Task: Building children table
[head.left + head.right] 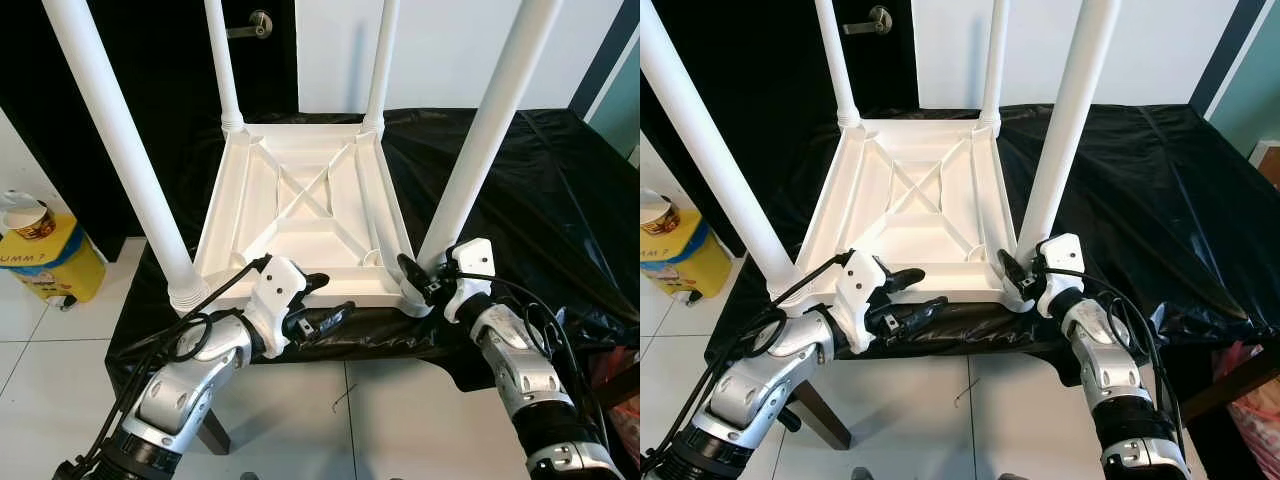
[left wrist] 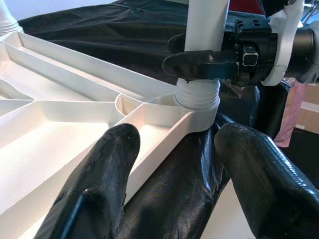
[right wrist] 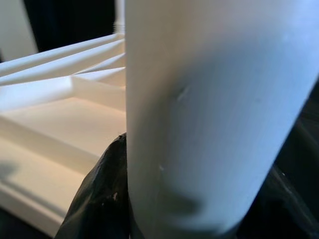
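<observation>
While the white children's table (image 1: 300,210) lies upside down on the black-draped desk (image 1: 540,200), with all four legs standing up from its corners, your right pincer (image 1: 412,277) is clenched around the base of the near right leg (image 1: 480,150), just above its ridged collar. The left pincer (image 1: 325,302) is released, its fingers (image 2: 99,174) spread astride the near rim of the tabletop frame and gripping nothing.

Risks from here, as judgements:
- If you turn the leg while the frame is unheld, the whole table may rotate or slide on the slick black sheet (image 1: 470,340); the near rim already sits close to the desk's front edge, so a slide toward you could carry it off.
- A grip this low on a smooth round leg may slip instead of turning it. The ridges visible at the collar (image 2: 198,94) do not tell whether it is fully seated (you cannot tell how many turns, if any, remain).
- Side force on the leg could cross-thread it or tilt it in its socket.

Surroundings: the near left leg (image 1: 115,150) rises just beside the left arm and limits its sweep. A yellow container (image 1: 50,262) stands on the tiled floor to the left, well apart from the work. A dark door with a lever handle (image 1: 255,24) lies behind the desk.
</observation>
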Motion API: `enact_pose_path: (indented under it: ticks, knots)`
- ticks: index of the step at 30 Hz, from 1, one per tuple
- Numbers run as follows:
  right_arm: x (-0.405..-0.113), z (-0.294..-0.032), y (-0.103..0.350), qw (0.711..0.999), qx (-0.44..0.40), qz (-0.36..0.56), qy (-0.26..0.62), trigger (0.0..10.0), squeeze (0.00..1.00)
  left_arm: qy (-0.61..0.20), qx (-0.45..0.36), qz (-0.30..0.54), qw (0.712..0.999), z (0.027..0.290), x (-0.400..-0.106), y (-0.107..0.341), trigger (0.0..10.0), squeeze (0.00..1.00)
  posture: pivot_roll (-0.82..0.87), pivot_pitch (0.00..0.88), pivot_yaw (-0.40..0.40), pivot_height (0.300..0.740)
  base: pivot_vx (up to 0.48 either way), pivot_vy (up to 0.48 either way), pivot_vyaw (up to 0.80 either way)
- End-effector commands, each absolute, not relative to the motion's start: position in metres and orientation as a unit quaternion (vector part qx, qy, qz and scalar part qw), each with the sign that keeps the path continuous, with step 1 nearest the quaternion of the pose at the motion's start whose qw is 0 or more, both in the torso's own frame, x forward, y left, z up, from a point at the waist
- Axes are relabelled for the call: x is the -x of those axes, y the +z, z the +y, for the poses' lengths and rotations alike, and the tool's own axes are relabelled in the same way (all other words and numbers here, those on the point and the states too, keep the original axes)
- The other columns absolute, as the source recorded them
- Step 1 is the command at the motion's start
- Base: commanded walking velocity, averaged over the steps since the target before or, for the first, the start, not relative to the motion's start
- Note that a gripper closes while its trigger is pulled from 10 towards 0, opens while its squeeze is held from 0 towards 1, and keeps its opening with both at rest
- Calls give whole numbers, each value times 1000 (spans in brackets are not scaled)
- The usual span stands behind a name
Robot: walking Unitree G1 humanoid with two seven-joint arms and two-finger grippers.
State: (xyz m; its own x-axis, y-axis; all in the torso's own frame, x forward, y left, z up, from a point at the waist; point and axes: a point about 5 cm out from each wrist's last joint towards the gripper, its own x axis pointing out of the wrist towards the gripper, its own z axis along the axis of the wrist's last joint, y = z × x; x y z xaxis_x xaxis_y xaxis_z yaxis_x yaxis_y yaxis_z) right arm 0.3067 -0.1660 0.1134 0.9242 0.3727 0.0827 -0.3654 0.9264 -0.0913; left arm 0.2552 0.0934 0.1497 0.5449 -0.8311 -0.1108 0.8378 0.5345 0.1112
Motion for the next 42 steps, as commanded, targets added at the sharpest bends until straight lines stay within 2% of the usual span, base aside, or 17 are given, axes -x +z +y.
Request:
enact_pose_path:
  ticks: [1,4,8,10,13,22,30,31,32,33,42]
  knots:
    - [-302,-163,103,987,38,-20,154,10000,0,-520,-73,18,851,90,-249,151,10000,0,-29,0,-32,740,0,0,0]
    - [-301,-159,102,990,32,-15,135,10000,0,-520,-73,17,851,89,-249,151,10000,0,-28,0,-32,740,0,0,0]
    - [-299,-154,100,997,22,-7,70,10000,0,-520,-71,16,851,88,-248,152,10000,0,-25,0,-35,740,0,0,0]
    - [-299,-155,98,1000,12,0,-1,10000,0,-519,-64,13,852,87,-248,154,10000,0,-23,0,-36,740,0,0,0]
    - [-300,-154,98,1000,4,3,-30,10000,0,-515,-59,10,855,87,-249,155,10000,0,-17,0,-35,740,0,0,0]
    - [-299,-142,98,999,-1,10,-38,10000,0,-514,-58,3,856,85,-251,159,10000,0,-12,0,-37,740,0,0,0]
    - [-300,-143,103,999,8,4,-48,10000,0,-512,-60,2,857,85,-252,158,10000,0,-17,0,-40,740,0,0,0]
    - [-300,-143,104,999,11,0,-48,10000,98,-511,-60,1,857,85,-252,158,10000,0,-19,0,-44,740,0,0,0]
    - [-300,-143,104,999,11,0,-48,10000,98,-511,-60,1,857,85,-252,158,10000,0,-19,0,-44,740,0,0,0]
    - [-301,-143,105,999,12,-2,-47,10000,1000,-511,-60,1,857,84,-252,158,10000,0,-19,0,-44,740,0,0,0]
    - [-288,-155,109,999,3,-36,-10,10000,1000,-500,-50,-3,864,87,-253,159,10000,0,-23,0,-51,740,0,0,0]
